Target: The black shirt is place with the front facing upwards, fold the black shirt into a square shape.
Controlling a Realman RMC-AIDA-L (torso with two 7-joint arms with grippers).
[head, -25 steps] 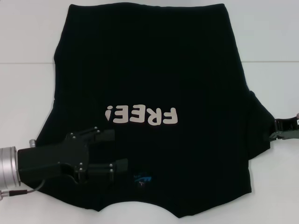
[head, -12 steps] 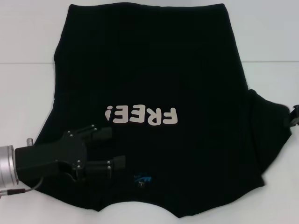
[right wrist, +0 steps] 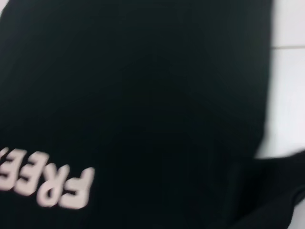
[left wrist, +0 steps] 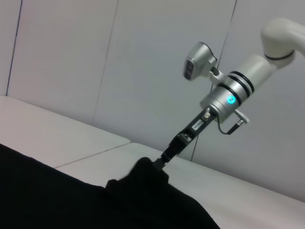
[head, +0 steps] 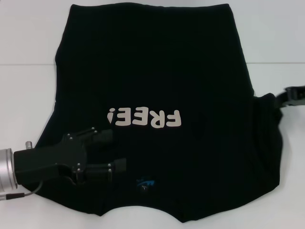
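The soft black shirt (head: pixel 157 71) is spread flat on a white table (head: pixel 28 86). At 3 o'clock, its sleeve's pinched by the right gripper (head: pixel 287 93); at 8 o'clock, the left gripper (head: pixel 112 151) is spread apart.

Bright, even light floods the white desk (head: pixel 28 33) in the head view, with barely a shadow along the black shirt (head: pixel 152 71). The fabric swallows detail, folds hardly readable. The white "FREE!" lettering (right wrist: pixel 47 183) smears with motion blur in the right wrist view. The left wrist view is sharp, its wall evenly lit.
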